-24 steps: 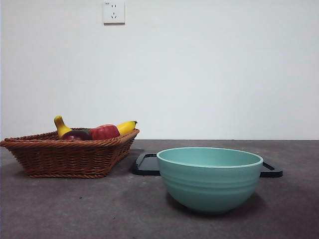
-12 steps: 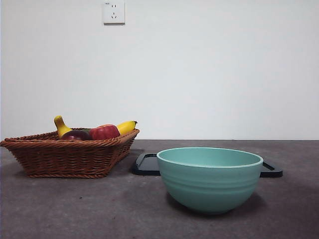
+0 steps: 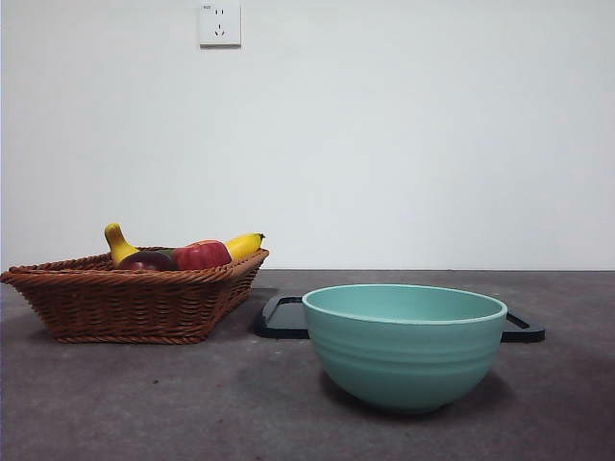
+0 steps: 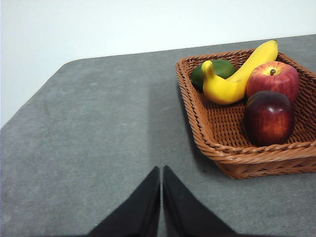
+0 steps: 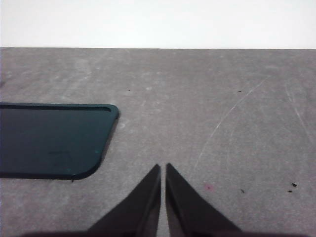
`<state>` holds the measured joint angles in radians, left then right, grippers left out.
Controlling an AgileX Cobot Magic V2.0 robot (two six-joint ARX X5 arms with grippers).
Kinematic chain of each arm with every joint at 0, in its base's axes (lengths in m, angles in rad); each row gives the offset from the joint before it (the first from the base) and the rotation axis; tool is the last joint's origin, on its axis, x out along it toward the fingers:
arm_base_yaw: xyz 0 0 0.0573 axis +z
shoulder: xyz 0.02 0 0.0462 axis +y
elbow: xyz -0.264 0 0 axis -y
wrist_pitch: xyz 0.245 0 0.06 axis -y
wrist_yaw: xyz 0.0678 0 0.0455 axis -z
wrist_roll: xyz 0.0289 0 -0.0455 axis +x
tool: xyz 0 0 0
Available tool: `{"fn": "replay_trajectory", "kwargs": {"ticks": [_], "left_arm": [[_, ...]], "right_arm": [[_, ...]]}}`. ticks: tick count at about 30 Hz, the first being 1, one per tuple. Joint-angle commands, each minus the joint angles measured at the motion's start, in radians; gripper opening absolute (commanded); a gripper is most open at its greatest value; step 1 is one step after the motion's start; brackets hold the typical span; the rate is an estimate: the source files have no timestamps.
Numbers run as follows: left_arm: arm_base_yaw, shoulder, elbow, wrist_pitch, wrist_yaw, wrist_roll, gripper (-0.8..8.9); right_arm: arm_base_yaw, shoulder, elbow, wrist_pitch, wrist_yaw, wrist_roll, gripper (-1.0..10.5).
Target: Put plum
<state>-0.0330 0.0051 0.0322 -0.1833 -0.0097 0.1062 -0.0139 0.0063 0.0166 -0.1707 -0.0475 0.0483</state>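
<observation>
Left gripper (image 4: 161, 170): jaws pressed together over bare worktop (image 4: 98, 138), holding nothing. Plum (image 4: 269, 117) lies in the basket (image 4: 207, 133), well ahead of those jaws and off to one side, touching the apple (image 4: 272, 79); banana (image 4: 237, 74) beside. Right gripper (image 5: 162, 168): jaws pressed together, tray (image 5: 49, 140) near.

From the front, we see only the top of the plum (image 3: 146, 260) above the wicker basket (image 3: 135, 303) rim. The teal bowl (image 3: 405, 346) hides most of the black tray (image 3: 284, 318). The left wrist view crops the basket's right side.
</observation>
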Motion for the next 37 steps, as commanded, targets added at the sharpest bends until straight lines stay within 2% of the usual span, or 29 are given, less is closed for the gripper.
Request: {"fn": "replay_trajectory", "kwargs": {"ticks": [1,37], "left_arm": [[0.001,-0.002,-0.021,-0.007,-0.002,-0.006,0.07],[0.001,-0.002,-0.021,-0.007,-0.002,-0.006,0.07]], "right_arm": [[-0.001,-0.003,-0.006,-0.007,0.003,-0.004,0.0],[-0.001,-0.003,-0.005,0.013,0.003,-0.004,0.0]]}}
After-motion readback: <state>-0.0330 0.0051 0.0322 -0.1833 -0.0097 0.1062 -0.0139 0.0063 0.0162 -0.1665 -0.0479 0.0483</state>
